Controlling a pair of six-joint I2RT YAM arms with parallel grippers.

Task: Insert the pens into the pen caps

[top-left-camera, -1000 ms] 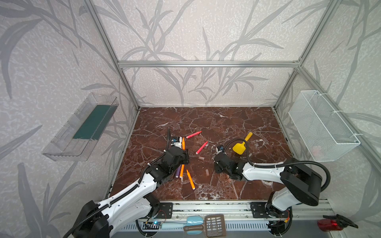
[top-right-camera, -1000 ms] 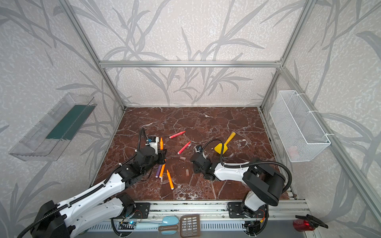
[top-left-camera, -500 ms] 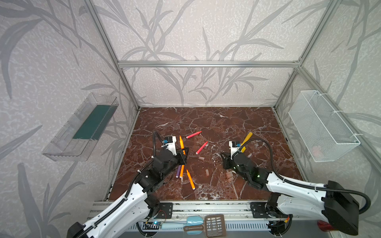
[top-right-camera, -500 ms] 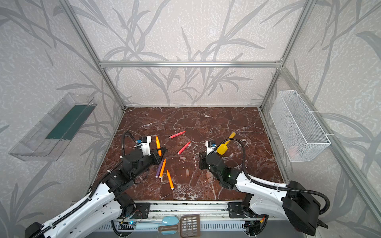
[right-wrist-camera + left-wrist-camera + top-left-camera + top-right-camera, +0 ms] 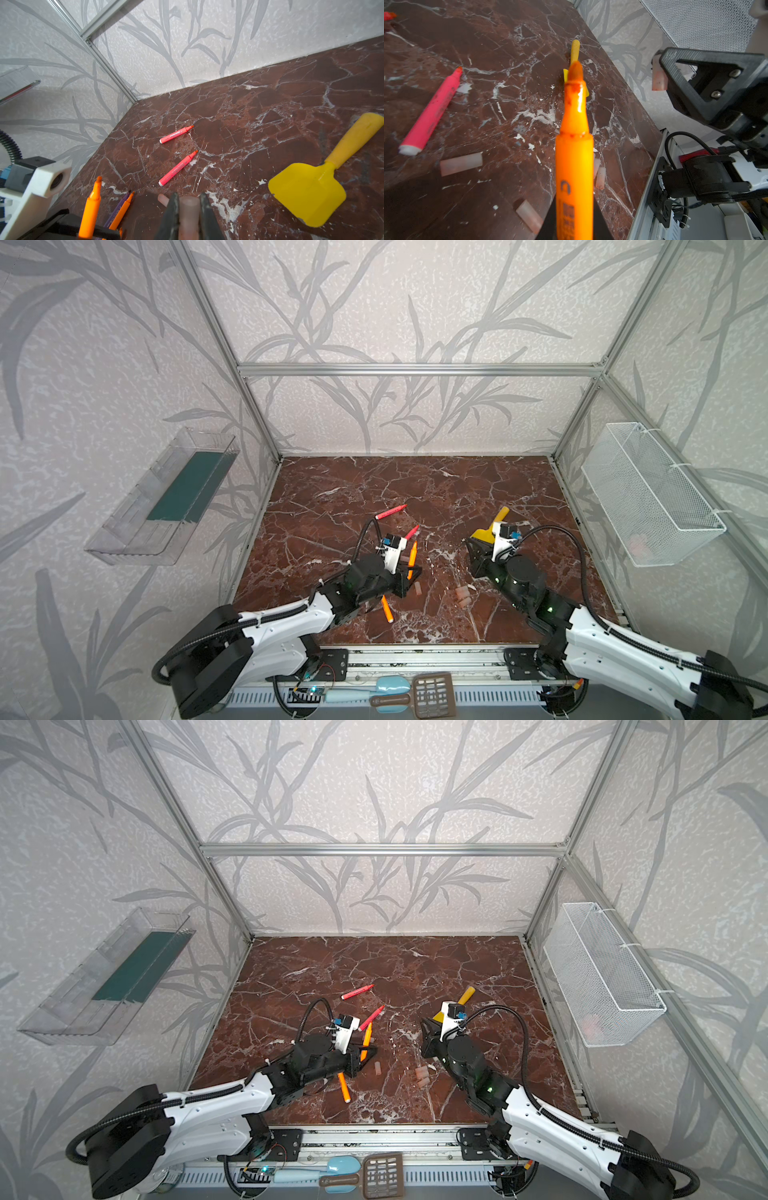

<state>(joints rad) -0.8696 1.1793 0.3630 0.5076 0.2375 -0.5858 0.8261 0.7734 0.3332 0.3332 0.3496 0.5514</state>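
The left hand (image 5: 368,1052) is clenched on an orange pen (image 5: 574,158). It grips the rear half, so the bare tip sticks out ahead of the hand, clear of the bench (image 5: 415,489). The right hand (image 5: 188,199) is clenched on a cap (image 5: 188,214), pinched across its sides between the two fingers and also lifted.

The fit turns on pen tip against cap mouth. In both top views the cap lies to the right of the pen, well apart, with bare bench between them. From the left wrist the cap shows off to one side of the pen's tip, not ahead of it. Its long axis looks roughly parallel to the pen's rather than in line with it. Which end of the cap is open I cannot tell. As I judge it, the hands must turn toward each other and bring both axes onto one line before closing the gap.

Two red pens (image 5: 176,134) and loose caps (image 5: 460,164) lie on the bench. A spatula (image 5: 307,199) lies near the right hand.
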